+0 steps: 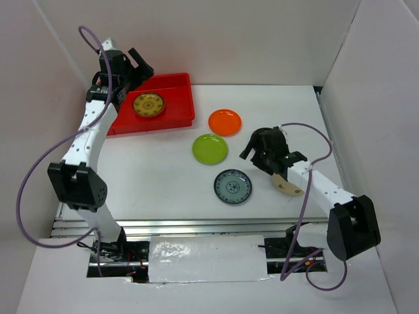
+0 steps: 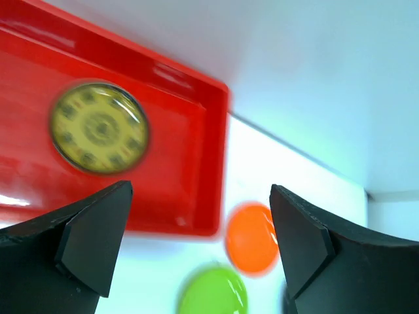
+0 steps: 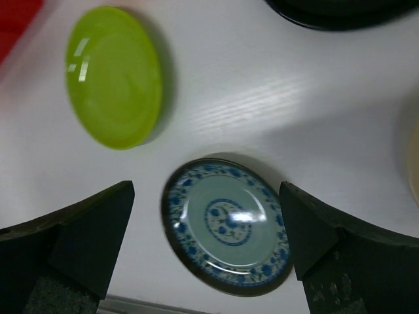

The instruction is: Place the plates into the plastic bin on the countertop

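Our left gripper [image 2: 200, 242] hangs wide and empty above the red bin [image 1: 177, 85] at the desk's [image 1: 163, 183] far left corner, gold-patterned plate [image 1: 148, 104] inside. Our right gripper [image 3: 206, 222], equally wide, hovers over the blue-patterned plate [image 1: 233, 186] near the front edge; we should pinch its rim squarely.

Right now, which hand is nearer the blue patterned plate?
Right. The right hand hangs open above the blue patterned plate; the left hand is far off, open over the red bin.
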`<act>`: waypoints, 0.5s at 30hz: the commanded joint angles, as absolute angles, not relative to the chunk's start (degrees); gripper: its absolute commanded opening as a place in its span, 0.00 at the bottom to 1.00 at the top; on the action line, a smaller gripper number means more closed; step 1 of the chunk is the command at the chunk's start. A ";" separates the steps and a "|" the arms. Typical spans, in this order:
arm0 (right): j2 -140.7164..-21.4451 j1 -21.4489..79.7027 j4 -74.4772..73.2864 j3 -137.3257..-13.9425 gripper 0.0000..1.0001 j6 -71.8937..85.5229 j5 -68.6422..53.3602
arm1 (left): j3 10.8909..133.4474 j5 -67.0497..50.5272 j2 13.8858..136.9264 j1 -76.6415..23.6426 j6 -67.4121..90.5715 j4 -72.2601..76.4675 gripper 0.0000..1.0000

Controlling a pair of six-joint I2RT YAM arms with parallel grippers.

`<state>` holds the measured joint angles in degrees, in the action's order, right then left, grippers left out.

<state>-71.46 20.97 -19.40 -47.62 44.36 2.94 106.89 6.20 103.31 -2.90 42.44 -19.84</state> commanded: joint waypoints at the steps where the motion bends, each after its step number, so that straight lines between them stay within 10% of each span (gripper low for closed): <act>1: -72.33 19.43 -20.84 -42.90 1.00 48.34 5.63 | 99.87 7.82 97.66 -6.23 39.37 -29.88 0.99; 10: -74.53 18.98 -10.55 -29.80 0.96 52.56 -1.48 | 73.85 5.62 77.27 -14.06 39.82 -25.92 0.99; 15: -75.76 19.25 -4.23 -24.97 0.65 52.38 -4.39 | 67.52 6.15 71.82 -18.63 39.20 -27.16 0.99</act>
<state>-73.58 18.98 -7.18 -28.93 51.75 -2.17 69.17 5.74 76.79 -16.80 40.51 -28.58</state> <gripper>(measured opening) 0.682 0.993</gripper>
